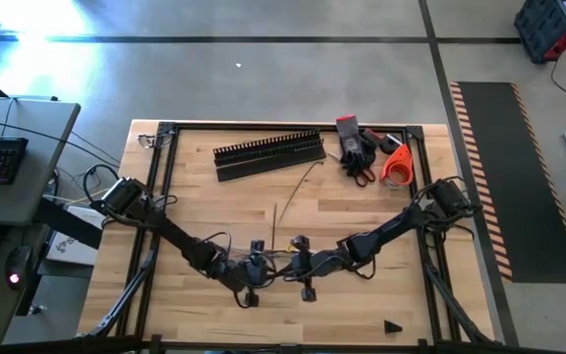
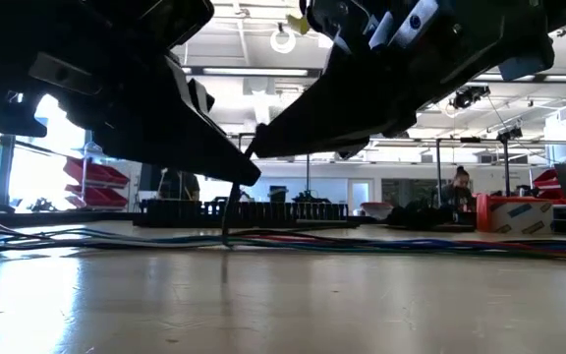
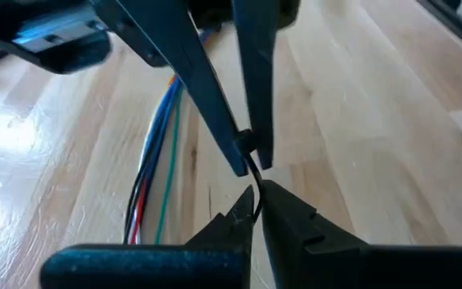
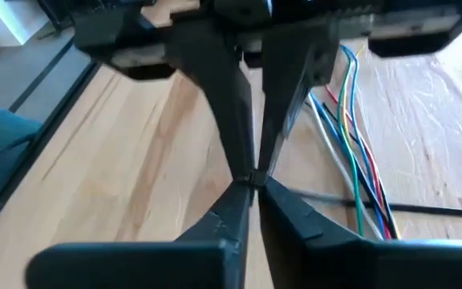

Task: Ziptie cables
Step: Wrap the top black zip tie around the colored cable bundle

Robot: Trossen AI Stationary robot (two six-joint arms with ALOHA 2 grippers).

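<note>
A loose bundle of thin cables, blue, green, red, black and white [image 3: 155,177] [image 4: 358,164], lies flat along the table [image 2: 362,243] under both arms. My left gripper [image 3: 255,205] [image 1: 271,266] and my right gripper [image 4: 253,189] [image 1: 291,264] meet tip to tip above the bundle, near the middle of the table's near side. Both are shut on a thin black zip tie [image 2: 232,202]. In the low view it hangs from where the fingertips meet down to the table top beside the cables. My left gripper pinches the zip tie's upper part [image 3: 257,193] between its two fingertips, coming slanted downward from the table's left. The strip hangs below, its lower end [image 2: 226,239] at the table. My right gripper pinches the same upper part [image 3: 251,160] at its fingertips, coming from the table's right, directly against my left gripper's tips [image 4: 253,178].
A black comb-toothed duct [image 1: 268,150] with a flat black strip [image 1: 268,169] in front of it lies at the far side. To their right are a dark tool with red-handled cutters [image 1: 357,152] and an orange tape roll [image 1: 397,165]. A black frame [image 1: 165,157] borders the table.
</note>
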